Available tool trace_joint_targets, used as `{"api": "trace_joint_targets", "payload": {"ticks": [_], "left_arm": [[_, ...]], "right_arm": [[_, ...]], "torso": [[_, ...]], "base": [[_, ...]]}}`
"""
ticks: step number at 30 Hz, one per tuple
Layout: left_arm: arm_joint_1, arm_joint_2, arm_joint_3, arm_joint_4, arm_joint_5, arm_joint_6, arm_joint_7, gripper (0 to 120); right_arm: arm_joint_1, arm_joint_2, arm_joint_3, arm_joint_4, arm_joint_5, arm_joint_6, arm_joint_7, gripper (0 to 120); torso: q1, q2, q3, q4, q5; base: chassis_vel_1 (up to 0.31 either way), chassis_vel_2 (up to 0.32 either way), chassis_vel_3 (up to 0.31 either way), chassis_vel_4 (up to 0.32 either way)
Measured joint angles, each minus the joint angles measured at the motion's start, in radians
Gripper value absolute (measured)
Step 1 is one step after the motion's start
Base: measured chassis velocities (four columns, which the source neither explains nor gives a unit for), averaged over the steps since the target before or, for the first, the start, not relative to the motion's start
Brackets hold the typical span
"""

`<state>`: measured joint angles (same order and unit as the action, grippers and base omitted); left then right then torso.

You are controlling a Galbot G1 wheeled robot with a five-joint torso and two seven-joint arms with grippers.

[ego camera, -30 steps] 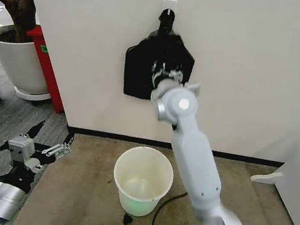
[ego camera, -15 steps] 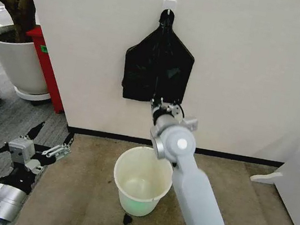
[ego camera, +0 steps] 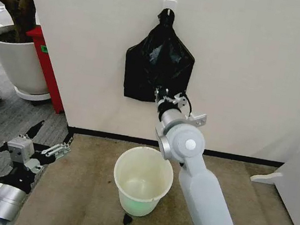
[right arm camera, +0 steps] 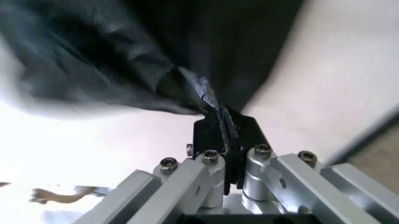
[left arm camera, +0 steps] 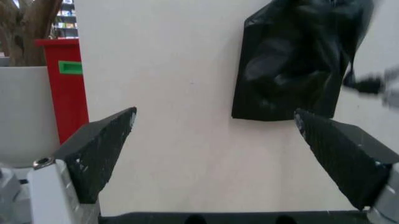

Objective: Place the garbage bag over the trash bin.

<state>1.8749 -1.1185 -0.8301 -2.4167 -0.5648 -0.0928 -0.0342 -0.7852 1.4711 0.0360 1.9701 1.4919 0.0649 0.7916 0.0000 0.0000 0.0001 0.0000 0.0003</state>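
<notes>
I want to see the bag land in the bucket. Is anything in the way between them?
The right arm partly is. The right gripper, jaws shut, pinches the black bag hanging on the wall; the pale bucket stands open on the floor just below.

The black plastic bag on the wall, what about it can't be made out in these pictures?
- Head view: the right gripper covers the lower edge of the glossy black garbage bag.
- Right wrist view: the shut fingers pinch a fold; the bag is blurred and cut off by the frame edges.
- Left wrist view: the frame's top edge cuts off the bag's top.
</notes>
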Motion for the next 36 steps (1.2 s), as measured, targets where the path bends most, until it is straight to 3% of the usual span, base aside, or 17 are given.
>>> {"api": "trace_joint_targets", "payload": {"ticks": [8,17,24,29,30,35,36], "left_arm": [[-0.004,0.005,0.003,0.001,-0.001,-0.001,0.004,100],[-0.021,0.068,-0.012,-0.006,-0.036,0.006,-0.008,100],[-0.067,0.19,-0.014,0.009,-0.088,0.027,-0.04,100],[-0.213,0.353,0.017,0.057,-0.221,0.086,-0.084,100],[-0.213,0.353,0.017,0.057,-0.221,0.086,-0.084,100],[-0.366,0.531,0.033,0.145,-0.33,0.121,-0.111,100],[-0.366,0.531,0.033,0.145,-0.33,0.121,-0.111,100]], "right_arm": [[-0.087,-0.002,-0.011,0.028,-0.022,-0.004,-0.014,0],[0.059,-0.007,-0.024,0.039,-0.016,-0.002,-0.013,0],[0.059,-0.036,-0.033,0.038,-0.031,-0.019,-0.058,0],[0.041,-0.046,-0.062,0.031,-0.049,-0.02,-0.057,0],[0.041,-0.046,-0.062,0.031,-0.049,-0.02,-0.057,0],[0.031,-0.046,-0.088,0.021,-0.065,-0.019,-0.052,0],[0.031,-0.046,-0.088,0.021,-0.065,-0.019,-0.052,0]], "torso": [[0.0,0.0,0.0,-0.0001,-0.0004],[0.0,0.0,0.0,0.0003,-0.0004],[0.0,0.0,0.0,0.0,-0.0003],[0.0,0.0,0.0,0.0002,-0.0007],[0.0,0.0,0.0,0.0002,-0.0007],[0.0,0.0,0.0,-0.0001,-0.0005],[0.0,0.0,0.0,-0.0001,-0.0005]], "base": [[0.0,0.0,0.0,0.0],[0.0,0.0,0.0,0.0],[0.0,0.0,0.0,0.0],[0.0,0.0,0.0,0.0],[0.0,0.0,0.0,0.0],[0.0,0.0,0.0,0.0],[0.0,0.0,0.0,0.0]]}}
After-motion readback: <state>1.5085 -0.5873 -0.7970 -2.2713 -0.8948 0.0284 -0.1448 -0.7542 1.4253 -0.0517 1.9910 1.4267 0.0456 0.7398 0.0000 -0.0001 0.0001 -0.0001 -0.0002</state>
